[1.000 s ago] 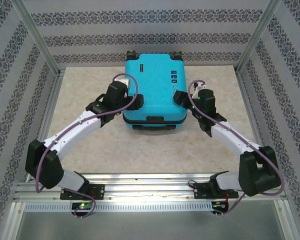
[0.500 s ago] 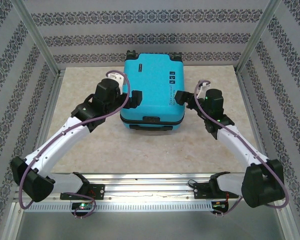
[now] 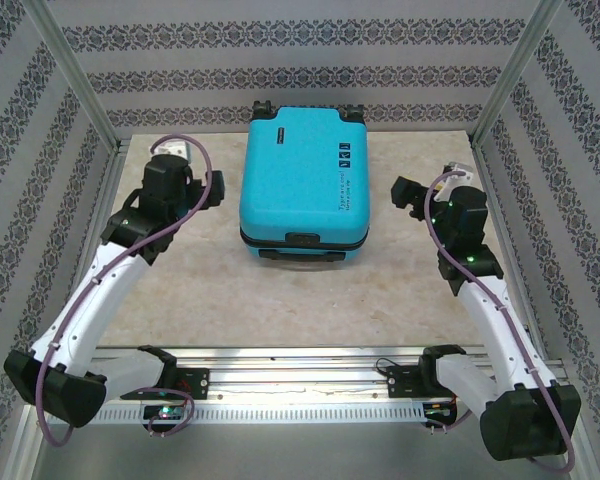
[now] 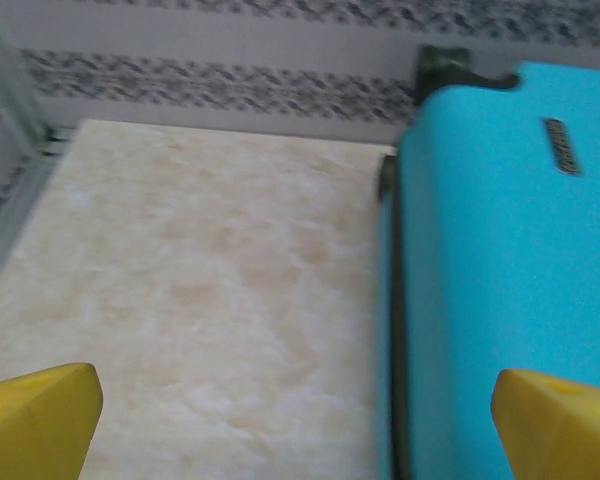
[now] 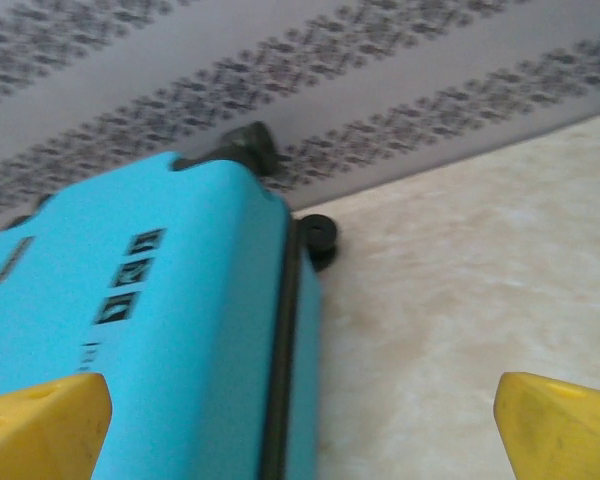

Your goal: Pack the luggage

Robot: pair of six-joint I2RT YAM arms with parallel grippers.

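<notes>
The luggage [image 3: 302, 185] is a turquoise hard-shell suitcase, closed and lying flat at the back middle of the table, with its black handle toward the arms and its wheels at the far end. My left gripper [image 3: 213, 190] hovers open to its left, apart from the shell. My right gripper [image 3: 406, 192] hovers open to its right, also apart. In the left wrist view the luggage [image 4: 490, 280] lies at the right, and the left gripper [image 4: 296, 425] has bare table between its yellow fingertips [image 4: 35, 425]. In the right wrist view the luggage lies at the left.
The beige tabletop [image 3: 300, 300] is walled on three sides by patterned panels [image 3: 300, 60] and metal frame posts [image 3: 80, 80]. A black wheel [image 5: 320, 236] sticks out from the suitcase's far corner. A metal rail [image 3: 300, 375] with the arm bases runs along the near edge.
Both grippers have pulled away from the suitcase's sides, the left one leftward and the right one rightward, and their jaws have opened wider. The suitcase has barely shifted.
</notes>
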